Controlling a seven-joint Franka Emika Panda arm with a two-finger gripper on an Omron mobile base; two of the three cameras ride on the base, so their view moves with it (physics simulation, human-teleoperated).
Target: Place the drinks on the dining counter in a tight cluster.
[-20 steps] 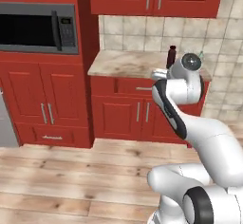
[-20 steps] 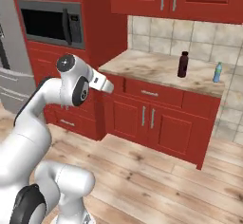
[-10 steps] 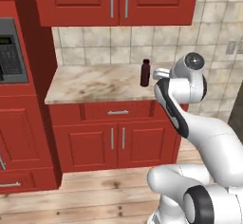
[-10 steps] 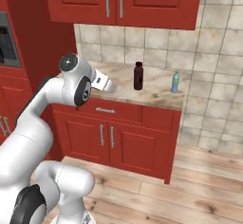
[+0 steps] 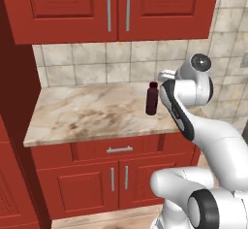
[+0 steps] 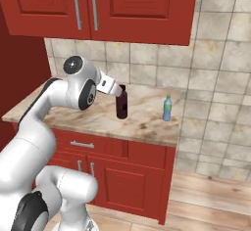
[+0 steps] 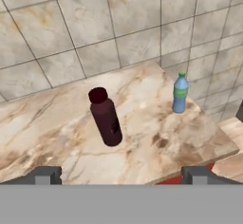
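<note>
Here, the red wooden wall cupboards (image 5: 111, 7) with slim metal handles hang over a beige tiled backsplash (image 6: 147, 61). Below them runs the marbled beige-brown stone counter (image 5: 87, 114), set on red base cabinets (image 6: 122, 176) with a drawer and two doors. The white robot arm (image 6: 54, 103) rises in front of this counter and reaches forward over its front edge. The two-finger gripper (image 7: 121, 173) hangs spread wide and holds nothing, its dark tips well apart in the hand view. The wide dark maroon bottle (image 7: 106, 117) stands upright near the middle of the counter, just ahead of the gripper and apart from it. The slim blue-clear water bottle with a green band (image 7: 180, 93) stands upright too, well apart from the maroon one, nearer the counter's end and the tiled wall.
</note>
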